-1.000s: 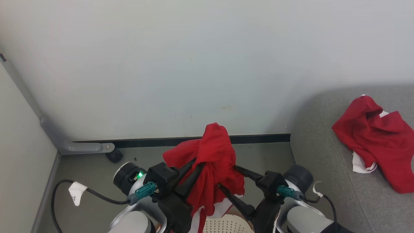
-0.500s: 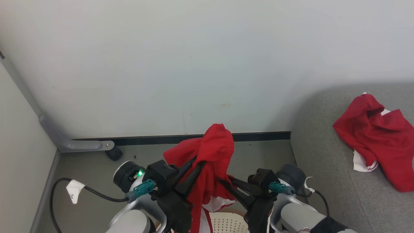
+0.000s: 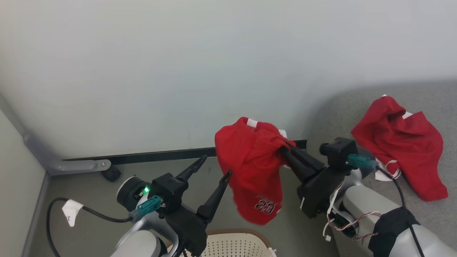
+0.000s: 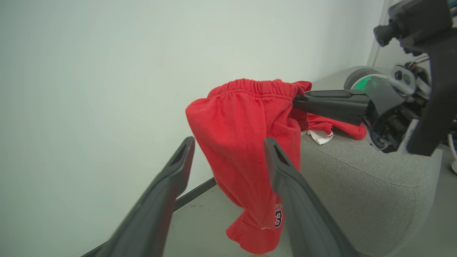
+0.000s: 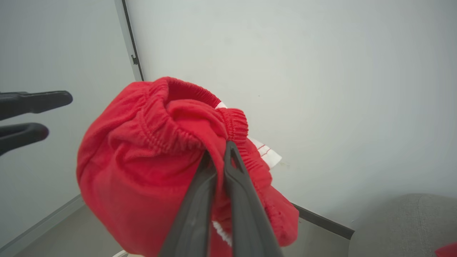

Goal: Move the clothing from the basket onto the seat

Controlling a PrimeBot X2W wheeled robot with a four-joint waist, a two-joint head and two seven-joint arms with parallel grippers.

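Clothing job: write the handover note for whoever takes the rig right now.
Right gripper: shut on the red "23" garment, which hangs in the air beside the seat.
Left gripper: open, empty, near the basket.
Done: another red garment lies on the seat.
Left: carry the held garment over the seat and release it; the basket's visible part holds no clothing, so check the rest.

Right gripper (image 5: 219, 150): rises from the bottom edge, its two dark fingers pressed together on the elastic waistband.
Red garment (image 5: 142, 160): bunched and hanging off the pinched waistband, in the air in front of the wall (image 5: 321, 71).
White trim (image 5: 267, 152): striped, peeking out behind the waistband.
Left gripper (image 5: 55, 114): at the left edge, fingers apart, clear of the cloth.
Sofa cushion (image 5: 403, 225): grey, lower right corner.
Skirting strip (image 5: 321, 221): dark, along the wall's foot.
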